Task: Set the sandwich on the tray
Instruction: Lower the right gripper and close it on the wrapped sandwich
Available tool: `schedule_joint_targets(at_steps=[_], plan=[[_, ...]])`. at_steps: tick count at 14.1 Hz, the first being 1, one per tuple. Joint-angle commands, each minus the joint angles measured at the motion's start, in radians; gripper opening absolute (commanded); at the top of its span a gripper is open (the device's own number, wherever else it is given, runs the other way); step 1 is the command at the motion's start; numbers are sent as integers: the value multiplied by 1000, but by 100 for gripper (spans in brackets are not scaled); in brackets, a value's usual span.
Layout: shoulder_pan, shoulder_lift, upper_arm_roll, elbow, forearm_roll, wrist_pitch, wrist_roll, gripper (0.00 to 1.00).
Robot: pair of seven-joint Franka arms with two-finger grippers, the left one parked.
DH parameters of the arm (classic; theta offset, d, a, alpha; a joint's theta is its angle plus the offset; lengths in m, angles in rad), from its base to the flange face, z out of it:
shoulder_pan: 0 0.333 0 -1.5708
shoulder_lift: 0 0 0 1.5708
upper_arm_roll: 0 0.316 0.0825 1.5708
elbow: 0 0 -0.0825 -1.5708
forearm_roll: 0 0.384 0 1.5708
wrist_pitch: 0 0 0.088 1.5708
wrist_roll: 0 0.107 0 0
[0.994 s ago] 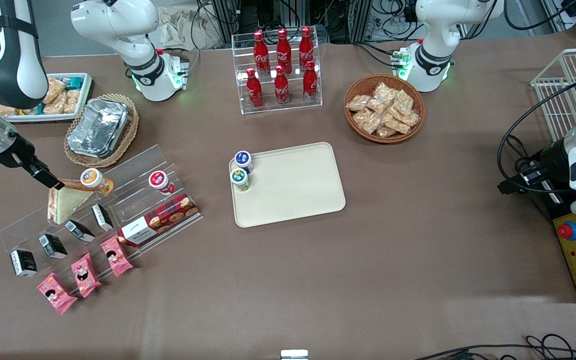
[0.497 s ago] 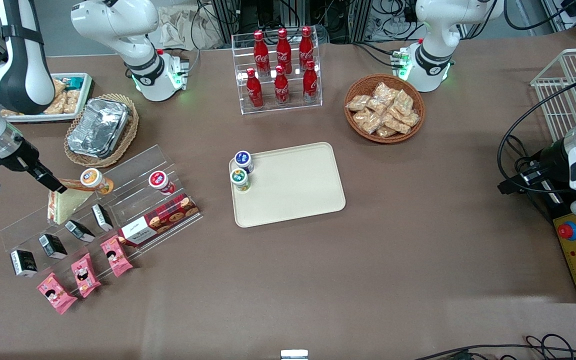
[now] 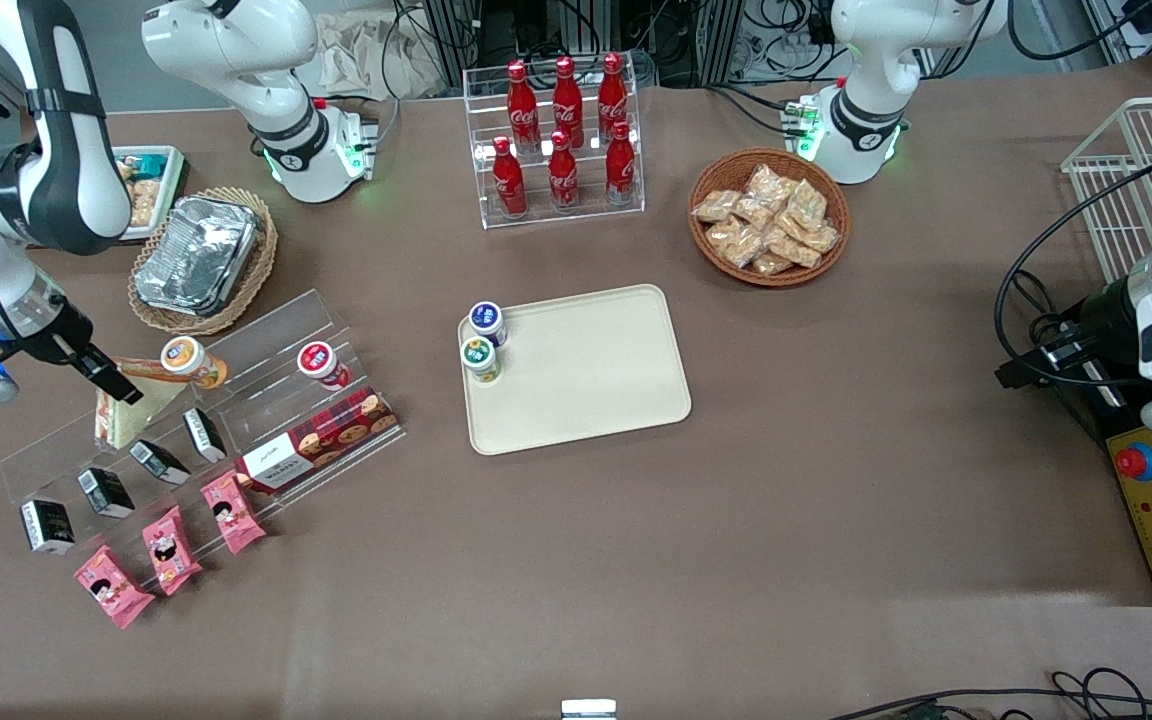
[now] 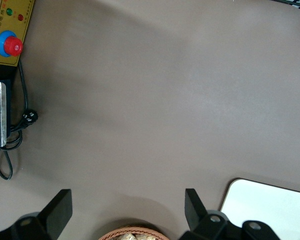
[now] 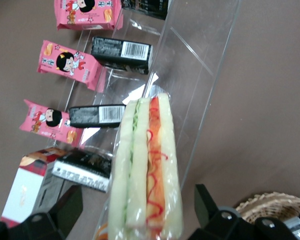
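The gripper (image 3: pixel 126 386) (fingers spread) has dropped lower around the sandwich (image 3: pixel 126 412).

Glossy clear-wrapped sandwich (image 5: pixel 146 170), matt beige tray (image 3: pixel 586 375)

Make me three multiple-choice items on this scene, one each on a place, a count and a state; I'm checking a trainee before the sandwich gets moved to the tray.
1. Where is the sandwich?
A. on the clear stepped rack
B. on the tray
C. in the wicker basket

2. How many small cups stand on the tray?
A. none
B. two
C. four

3. How is the claw?
A. shut on a cola bottle
B. open, a finger on each side of the sandwich
C. resting on the tray

Answers:
1 A: the wedge leans on the clear stepped rack.
2 B: the small cups stand at its edge.
3 B: the wrist view shows the fingers apart.
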Motion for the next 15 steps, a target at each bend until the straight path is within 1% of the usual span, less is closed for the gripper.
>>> schedule_joint_targets(at_steps=[1, 3, 4, 5, 6, 7, 8, 9, 10, 13, 15], plan=[[-15, 4, 4, -50, -21, 86, -9, 99], [-15, 2, 4, -70, -21, 112, -8, 99], [-13, 7, 4, -69, -21, 114, -8, 94], [-13, 7, 4, -70, -21, 117, -6, 85], [-13, 4, 4, -70, -21, 115, -5, 67], [-16, -1, 4, -70, -20, 109, -5, 55], [-18, -4, 4, -70, -20, 103, -11, 37], [-16, -4, 4, -69, -20, 92, -23, 11], [-16, -2, 4, -64, -17, 84, -38, 0], [-21, -8, 1, -40, -14, 60, -60, 0], [-19, -8, -25, 54, -1, -85, -98, 0]])
